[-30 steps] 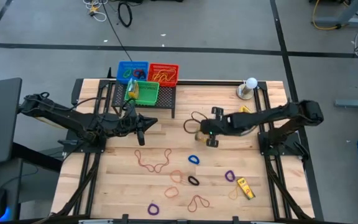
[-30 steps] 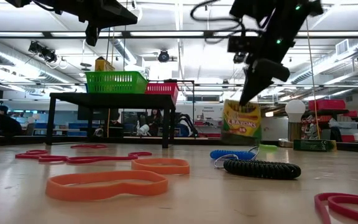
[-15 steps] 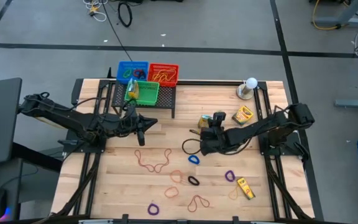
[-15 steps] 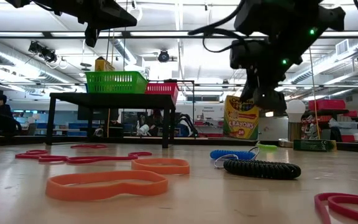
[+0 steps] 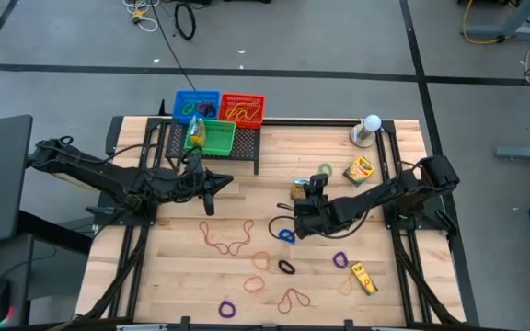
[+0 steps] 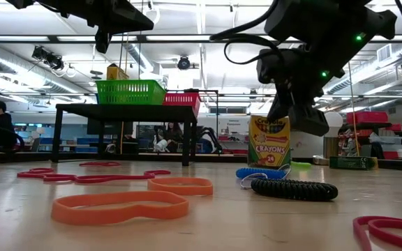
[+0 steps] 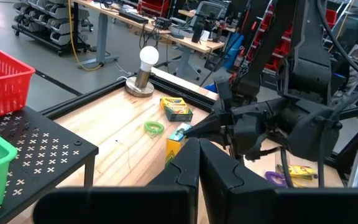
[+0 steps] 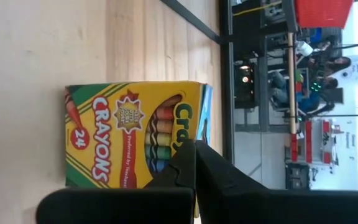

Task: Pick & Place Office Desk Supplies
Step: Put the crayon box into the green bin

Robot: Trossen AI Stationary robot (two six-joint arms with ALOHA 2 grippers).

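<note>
Fingers of the right hand (image 5: pixel 294 221) look pressed together, pinching nothing; the upright crayon box (image 5: pixel 299 189) stands on the counter (image 5: pixel 247 193) just beyond them, long axis vertical; the left hand (image 5: pixel 212 193) waits shut, well apart near the green basket (image 5: pixel 212 136).

A small rack (image 5: pixel 212 154) stands on the counter (image 5: pixel 173 267) at about eleven o'clock, with one basket (image 5: pixel 212 136) on top and two more baskets (image 5: pixel 197 104) (image 5: pixel 241 108) side by side behind it. The lamp ball (image 5: pixel 368 130) sits at the one o'clock corner. A crayon box (image 5: pixel 360 169) lies flat toward two o'clock; another crayon box (image 5: pixel 300 188) stands upright near the centre, a rubber band (image 5: pixel 325 169) between them. More rubber bands (image 5: pixel 231 241) lie scattered from the centre toward six o'clock. A third crayon box (image 5: pixel 363 277) lies at four o'clock. The left pincer (image 5: pixel 217 183) hangs just before the rack; the right pincer (image 5: pixel 294 223) is low, just before the upright box.
</note>
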